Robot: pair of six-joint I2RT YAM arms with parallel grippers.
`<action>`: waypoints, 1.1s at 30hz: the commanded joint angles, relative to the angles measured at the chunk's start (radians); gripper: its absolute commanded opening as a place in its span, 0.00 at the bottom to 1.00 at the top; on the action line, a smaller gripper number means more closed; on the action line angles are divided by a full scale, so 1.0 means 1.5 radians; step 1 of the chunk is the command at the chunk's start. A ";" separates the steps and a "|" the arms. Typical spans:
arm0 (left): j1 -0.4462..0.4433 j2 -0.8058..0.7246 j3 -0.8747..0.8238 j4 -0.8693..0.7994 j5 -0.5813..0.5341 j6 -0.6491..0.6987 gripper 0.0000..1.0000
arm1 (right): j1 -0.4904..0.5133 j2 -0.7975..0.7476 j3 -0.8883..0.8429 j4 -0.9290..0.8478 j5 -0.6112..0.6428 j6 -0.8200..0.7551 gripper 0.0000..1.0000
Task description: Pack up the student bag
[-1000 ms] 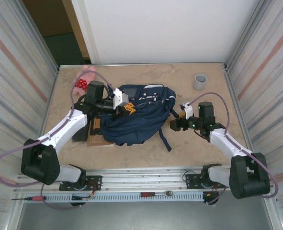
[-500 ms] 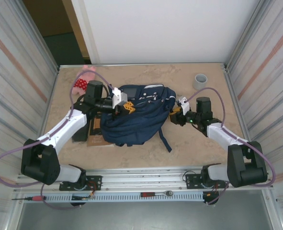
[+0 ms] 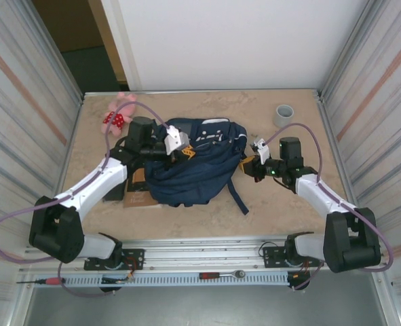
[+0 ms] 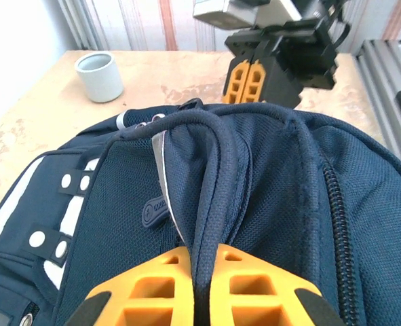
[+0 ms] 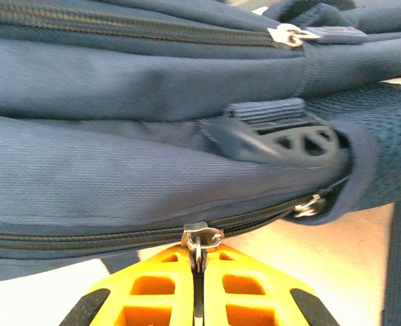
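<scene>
The navy student bag (image 3: pixel 200 166) lies in the middle of the table with white stripes near its far end. My left gripper (image 3: pixel 184 153) sits over the bag's left top, shut on its dark carry handle (image 4: pixel 210 170); the orange fingertips (image 4: pixel 159 272) pinch the strap between them. My right gripper (image 3: pixel 247 166) is at the bag's right edge, shut on a metal zipper pull (image 5: pixel 200 238) of the lower zipper (image 5: pixel 85 239). The same right gripper (image 4: pixel 254 78) faces me across the bag (image 4: pixel 288 204) in the left wrist view.
A pink plush toy (image 3: pixel 119 113) lies at the far left. A grey cup (image 3: pixel 283 115) (image 4: pixel 100 76) stands at the far right. Flat brown and dark items (image 3: pixel 134 192) poke out under the bag's left side. A loose strap (image 3: pixel 238 198) trails toward the near edge.
My right gripper moved up to the bag's right edge and closed on the zipper pull. The left gripper shifted slightly right with the handle, and the bag's loose strap swung.
</scene>
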 commanded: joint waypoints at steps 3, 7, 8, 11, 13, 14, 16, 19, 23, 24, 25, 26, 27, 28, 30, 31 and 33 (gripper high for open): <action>-0.040 -0.001 0.015 0.066 -0.230 -0.060 0.00 | 0.036 -0.049 0.060 -0.126 -0.043 0.005 0.00; -0.081 0.029 0.030 0.094 -0.354 -0.100 0.00 | 0.071 -0.067 0.084 -0.204 -0.022 0.040 0.00; -0.092 0.038 0.035 0.101 -0.377 -0.105 0.00 | 0.077 -0.069 0.087 -0.215 -0.012 0.058 0.00; -0.132 0.073 0.054 0.122 -0.462 -0.122 0.00 | 0.088 -0.067 0.096 -0.233 -0.011 0.119 0.02; -0.163 0.100 0.077 0.120 -0.507 -0.134 0.00 | 0.099 -0.062 0.109 -0.251 -0.001 0.159 0.02; -0.174 0.111 0.087 0.118 -0.526 -0.143 0.00 | 0.103 -0.061 0.117 -0.263 0.006 0.176 0.02; -0.190 0.130 0.105 0.118 -0.546 -0.170 0.00 | 0.106 -0.056 0.139 -0.297 0.018 0.210 0.02; -0.202 0.156 0.127 0.124 -0.573 -0.210 0.00 | 0.111 -0.053 0.166 -0.345 0.038 0.258 0.02; -0.221 0.192 0.168 0.116 -0.607 -0.260 0.00 | 0.133 -0.059 0.173 -0.352 0.046 0.348 0.01; -0.226 0.201 0.177 0.117 -0.611 -0.262 0.00 | 0.144 -0.060 0.169 -0.343 0.046 0.375 0.00; -0.232 0.210 0.185 0.120 -0.615 -0.265 0.00 | 0.154 -0.062 0.167 -0.333 0.051 0.403 0.00; -0.236 0.217 0.194 0.124 -0.618 -0.269 0.00 | 0.167 -0.063 0.162 -0.318 0.059 0.432 0.00; -0.239 0.225 0.203 0.126 -0.613 -0.275 0.00 | 0.182 -0.065 0.155 -0.301 0.064 0.453 0.00; -0.240 0.232 0.211 0.127 -0.605 -0.279 0.00 | 0.194 -0.066 0.149 -0.282 0.069 0.470 0.00; -0.241 0.241 0.222 0.128 -0.591 -0.294 0.00 | 0.213 -0.064 0.133 -0.239 0.095 0.514 0.00; -0.241 0.244 0.227 0.130 -0.583 -0.295 0.00 | 0.218 -0.063 0.126 -0.220 0.109 0.534 0.00; -0.240 0.246 0.231 0.132 -0.566 -0.298 0.00 | 0.220 -0.055 0.118 -0.195 0.129 0.575 0.00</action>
